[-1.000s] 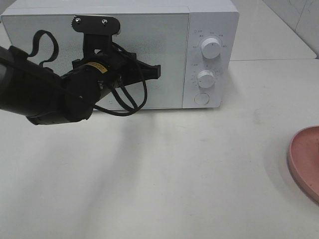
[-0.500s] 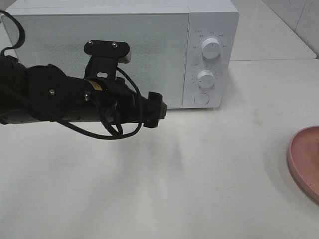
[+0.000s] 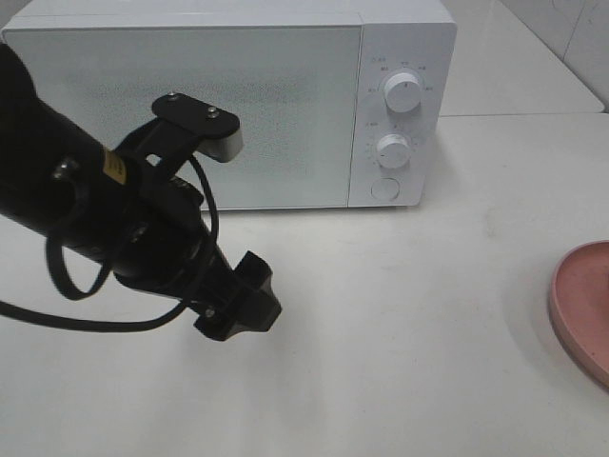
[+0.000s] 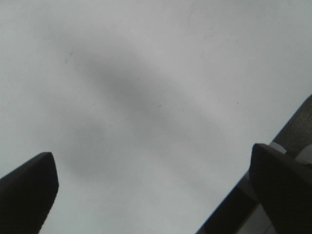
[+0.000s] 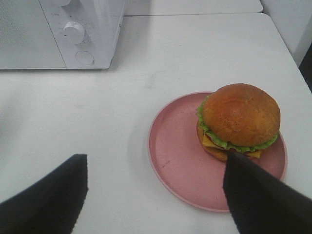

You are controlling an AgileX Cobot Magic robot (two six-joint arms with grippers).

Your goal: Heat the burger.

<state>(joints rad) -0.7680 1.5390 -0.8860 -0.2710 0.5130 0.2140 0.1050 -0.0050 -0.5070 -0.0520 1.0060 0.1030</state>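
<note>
The burger, with a golden bun, green lettuce and yellow cheese, sits on a pink plate in the right wrist view. My right gripper hangs open short of the plate, nothing between its fingers; one fingertip overlaps the burger's near edge in the picture. The white microwave stands at the back with its door closed. My left gripper points down at the bare table in front of the microwave. Its fingers are spread wide, open on nothing. The exterior view does not show the burger.
Two knobs and a round button sit on the microwave's right panel. The plate's rim shows at the right edge of the exterior view. White table lies between the left arm and the plate.
My left arm has swung away from the microwave door, down and toward the front of the table, and its gripper has opened. The microwave door and the plate have not moved.
</note>
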